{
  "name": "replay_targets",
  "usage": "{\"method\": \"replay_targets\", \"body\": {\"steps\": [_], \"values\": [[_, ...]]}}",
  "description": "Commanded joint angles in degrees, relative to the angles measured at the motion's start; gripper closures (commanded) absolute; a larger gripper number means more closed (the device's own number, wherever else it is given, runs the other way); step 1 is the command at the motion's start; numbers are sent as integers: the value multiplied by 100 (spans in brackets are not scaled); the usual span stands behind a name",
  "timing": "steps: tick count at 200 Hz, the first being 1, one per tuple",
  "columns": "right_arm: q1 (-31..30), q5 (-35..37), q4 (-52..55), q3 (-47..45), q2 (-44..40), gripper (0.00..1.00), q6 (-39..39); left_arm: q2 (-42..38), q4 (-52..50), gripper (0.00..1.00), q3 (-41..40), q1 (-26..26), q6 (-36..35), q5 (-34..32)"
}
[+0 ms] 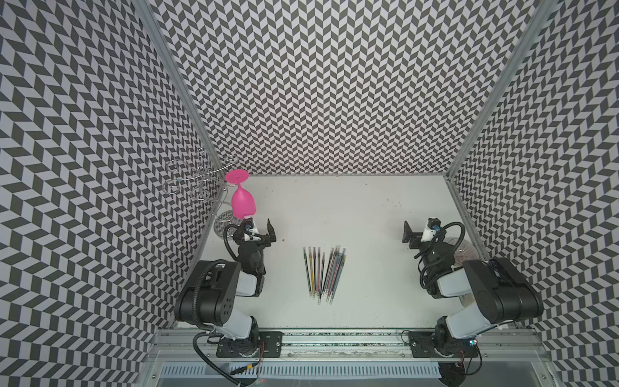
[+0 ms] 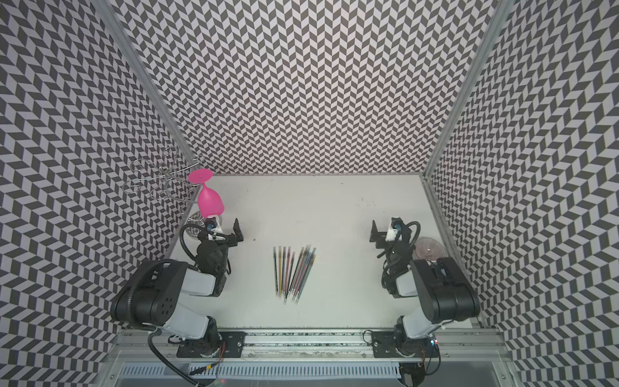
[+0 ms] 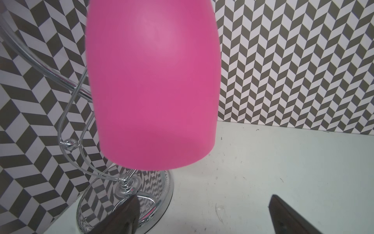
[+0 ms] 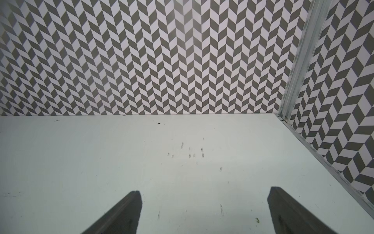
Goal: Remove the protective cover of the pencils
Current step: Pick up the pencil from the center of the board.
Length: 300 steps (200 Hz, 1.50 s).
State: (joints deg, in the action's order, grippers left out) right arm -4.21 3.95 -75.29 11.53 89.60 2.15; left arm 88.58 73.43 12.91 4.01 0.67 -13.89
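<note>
The pencils lie in a loose fan on the white table, midway between the arms, with black, yellow, pink and grey-blue bodies. At this size I cannot make out a protective cover on them. My left gripper hovers left of and beyond the fan, open and empty. My right gripper stands open to the right over bare table. Neither wrist view shows the pencils.
A pink glass hangs upside down on a chrome wire rack at the back left, close in front of the left gripper. The rack's round base sits below it. A clear round dish lies beside the right arm.
</note>
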Motion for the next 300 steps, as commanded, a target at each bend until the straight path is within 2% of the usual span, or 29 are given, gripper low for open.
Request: {"method": "replay_targets", "body": {"steps": [1, 170, 200, 208, 219, 234, 242, 254, 264, 272, 283, 300], "values": [[25, -10, -338, 42, 32, 1, 48, 66, 172, 1, 26, 20, -62, -65], [30, 89, -327, 48, 40, 1, 4, 34, -26, 0, 102, -267, 16, 609], [-156, 314, -688, -291, -260, 1, 203, -512, 832, 0, -533, 489, -675, -318], [-269, 439, -928, -434, -417, 1, 332, -855, 592, 0, -532, 834, -991, -621], [-574, 701, -460, -346, -835, 1, 620, -1368, -10, 0, -380, 1281, -1331, -914], [-914, 693, 723, 49, -1511, 1, 960, -2068, -715, 1, -175, 1601, -910, -986], [-1000, 921, 1174, 356, -1862, 1, 479, -2454, -1240, 0, -43, 1704, -588, -724], [-977, 1504, 1922, 723, -2306, 1, -907, -2861, -1930, 0, 195, 1844, 93, -498], [-956, 2007, 3148, 1137, -2566, 1, -2259, -3054, -2344, 0, 358, 1984, 316, -177], [-921, 2165, 4036, 1428, -2700, 1, -2968, -3149, -2601, 1, 466, 2192, 381, -80], [-843, 1638, 4368, 1604, -2834, 1, -2867, -3258, -2887, 1, 575, 2570, 271, -90], [-839, 954, 4785, 1761, -3027, 1, -2865, -3385, -3095, 0, 571, 3189, 223, -466]]}}
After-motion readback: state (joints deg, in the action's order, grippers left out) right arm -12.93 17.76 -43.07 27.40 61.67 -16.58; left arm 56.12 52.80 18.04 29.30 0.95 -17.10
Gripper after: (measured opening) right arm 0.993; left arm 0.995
